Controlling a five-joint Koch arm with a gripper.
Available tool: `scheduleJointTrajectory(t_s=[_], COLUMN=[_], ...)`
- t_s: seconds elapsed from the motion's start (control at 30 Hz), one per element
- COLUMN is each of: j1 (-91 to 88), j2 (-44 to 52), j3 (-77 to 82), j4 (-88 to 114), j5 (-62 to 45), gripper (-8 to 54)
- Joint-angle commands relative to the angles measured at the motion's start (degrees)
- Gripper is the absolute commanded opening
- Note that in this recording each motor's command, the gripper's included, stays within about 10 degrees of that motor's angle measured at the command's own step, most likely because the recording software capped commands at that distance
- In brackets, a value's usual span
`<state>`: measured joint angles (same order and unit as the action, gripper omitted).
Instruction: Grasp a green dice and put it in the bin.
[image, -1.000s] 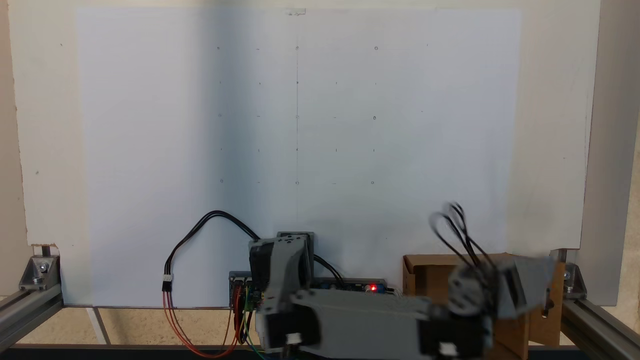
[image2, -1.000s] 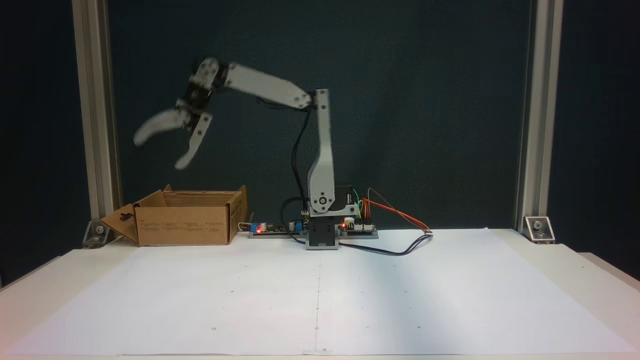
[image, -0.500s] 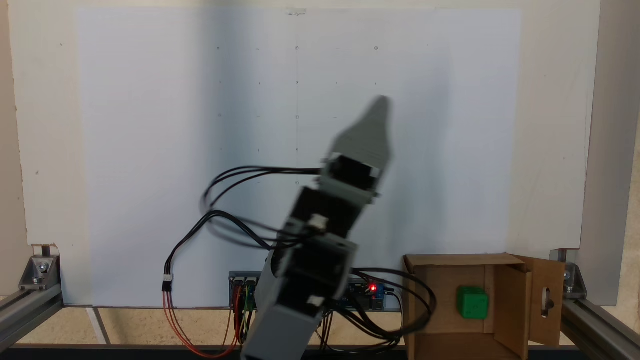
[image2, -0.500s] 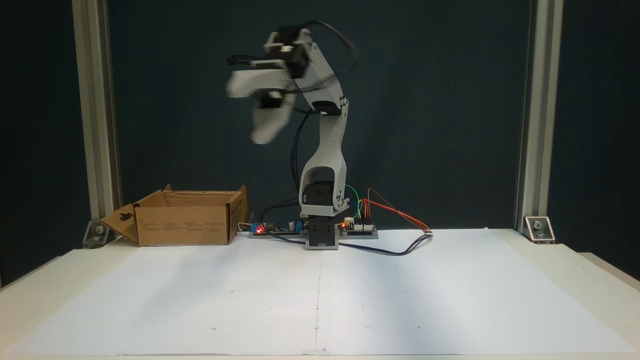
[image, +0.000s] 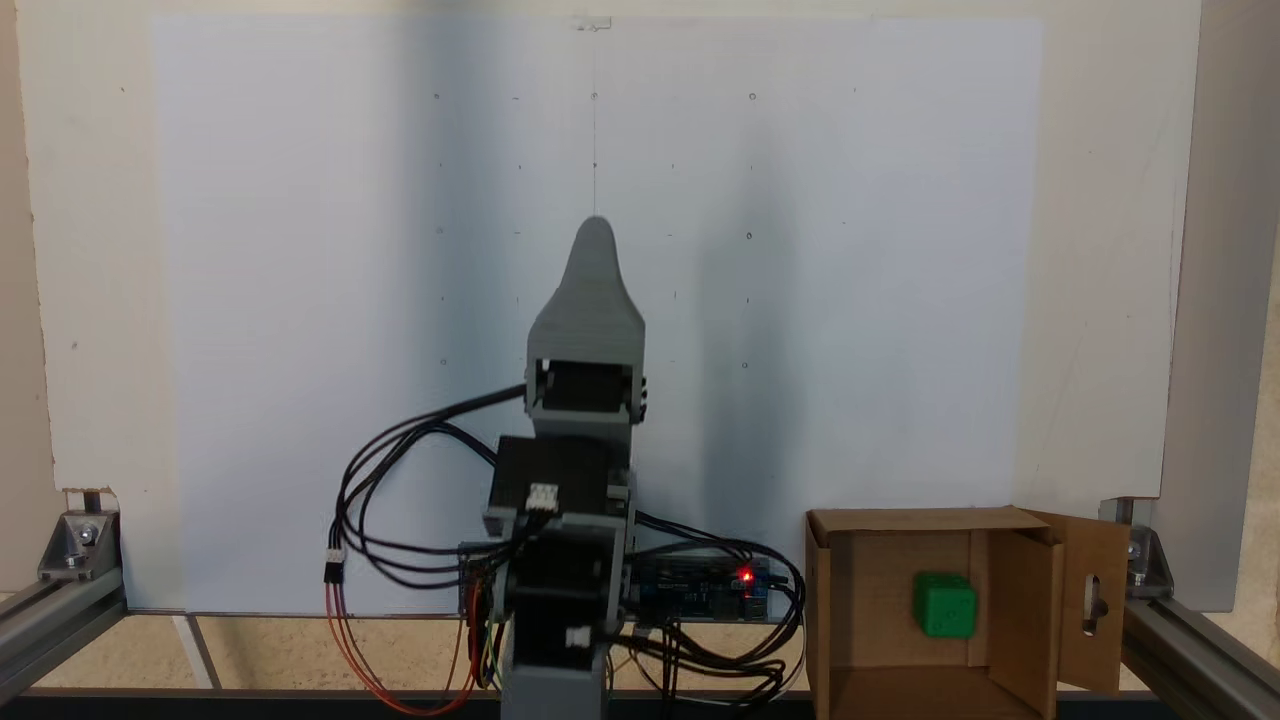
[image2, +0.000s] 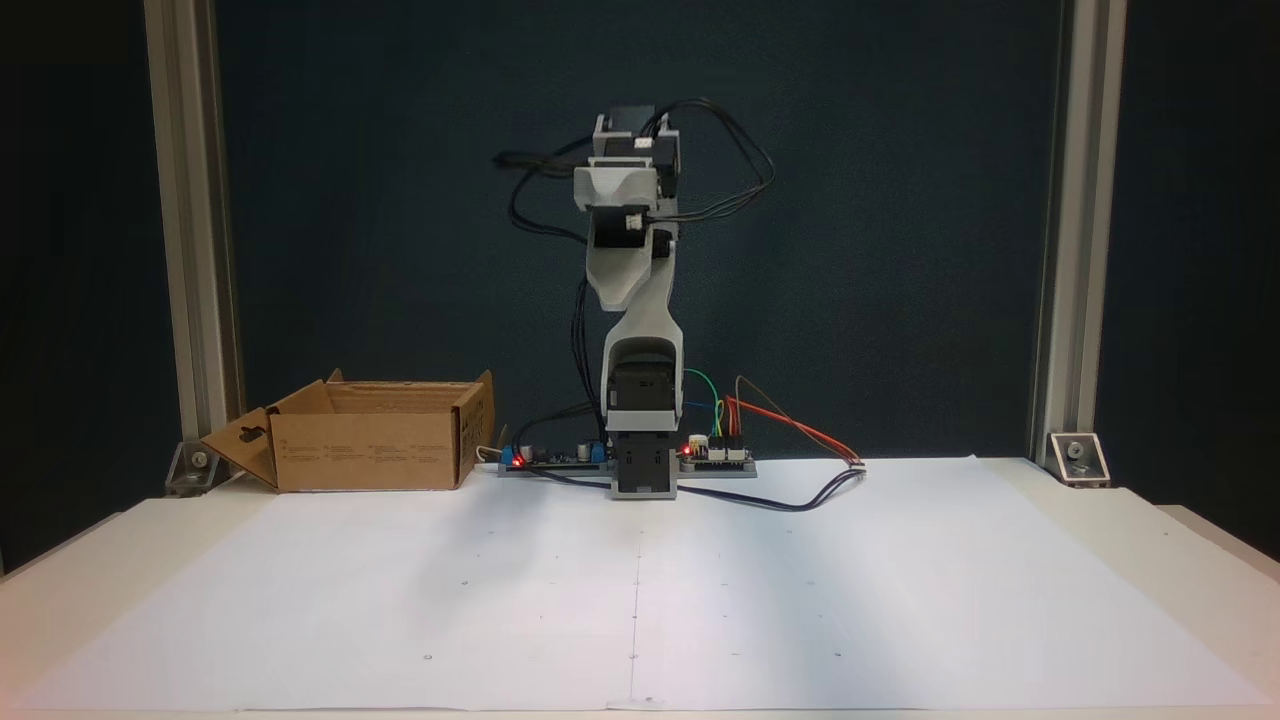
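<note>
The green dice lies inside the bin, resting on the box floor toward its right-hand side as a fixed view from above shows it, just beside an inner cardboard flap. The bin is a brown corrugated cardboard box, open at the top, with one outer flap folded outward and carrying a slot cutout. It stands at the rear edge of the bench, partly on the white paper sheet, well apart from the arm's base. In a fixed view from the front the box wall hides the contents. The arm is folded upright over its base, and the pincer points along the sheet's centre line, holding nothing that can be seen. Its jaws lie one behind the other from above and are foreshortened from the front, but it is partly open. Black cables loop beside the arm; a red light glows on the circuit board.
</note>
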<state>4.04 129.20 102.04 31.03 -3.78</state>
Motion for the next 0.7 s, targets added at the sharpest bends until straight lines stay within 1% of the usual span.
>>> scheduleJointTrajectory(t_s=[0.0,0.47,0.67], j1=[0.00,-0.79,-1.14], j2=[5.54,6.86,6.86], j3=[-0.62,16.79,31.38], j4=[-9.56,-43.84,-58.69], j5=[2.72,2.55,2.37], gripper=[47.5,47.5,44.2])
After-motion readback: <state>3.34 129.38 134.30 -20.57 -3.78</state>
